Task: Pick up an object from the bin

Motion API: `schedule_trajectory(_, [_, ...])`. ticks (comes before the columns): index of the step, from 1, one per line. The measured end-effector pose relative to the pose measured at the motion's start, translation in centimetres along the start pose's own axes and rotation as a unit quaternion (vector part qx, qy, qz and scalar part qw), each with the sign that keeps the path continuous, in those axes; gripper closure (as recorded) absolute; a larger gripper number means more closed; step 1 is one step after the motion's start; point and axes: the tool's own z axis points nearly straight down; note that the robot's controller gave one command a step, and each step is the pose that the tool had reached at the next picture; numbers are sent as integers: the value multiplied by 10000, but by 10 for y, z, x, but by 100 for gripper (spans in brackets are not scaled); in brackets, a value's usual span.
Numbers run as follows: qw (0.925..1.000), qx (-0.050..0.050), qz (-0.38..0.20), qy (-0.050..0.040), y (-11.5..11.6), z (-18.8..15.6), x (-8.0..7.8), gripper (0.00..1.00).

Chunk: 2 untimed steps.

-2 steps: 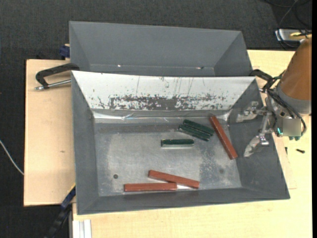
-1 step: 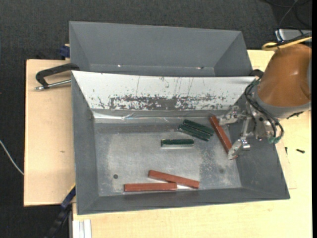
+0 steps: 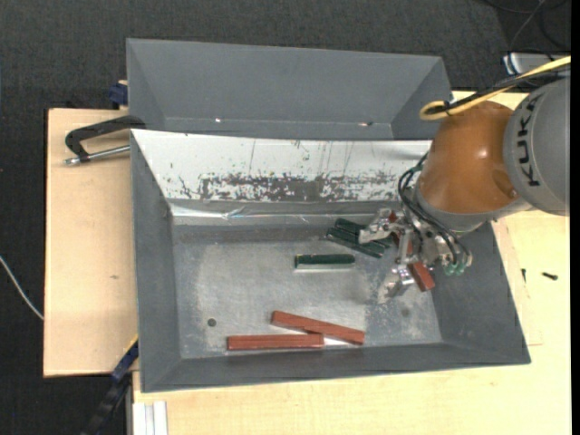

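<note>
My gripper (image 3: 397,285) hangs low over the right part of the bin floor, under the arm's orange cover. Just left of it lies a flat dark green bar (image 3: 323,261), lengthwise left to right. A second dark green piece (image 3: 348,233) lies tilted near the back wall, up and to the left of the gripper. Nothing shows held in the gripper. A small red bit (image 3: 422,277) sits against its right side; I cannot tell whether it is loose or part of the gripper.
Two long red-brown sticks lie near the front wall, one (image 3: 318,327) slanted and one (image 3: 275,342) level, the level one's right end touching the slanted one partway along. A small dark speck (image 3: 211,323) sits on the floor at front left. The orange cover hides the bin's right back corner.
</note>
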Motion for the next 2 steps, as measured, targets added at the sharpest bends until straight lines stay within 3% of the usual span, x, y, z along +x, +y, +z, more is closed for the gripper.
schedule_trajectory(1, [9998, -3, -203, -43, -19, 18, -24, 0])
schedule_trajectory(2, [9999, 14, 153, -78, 54, 31, -49, 100])
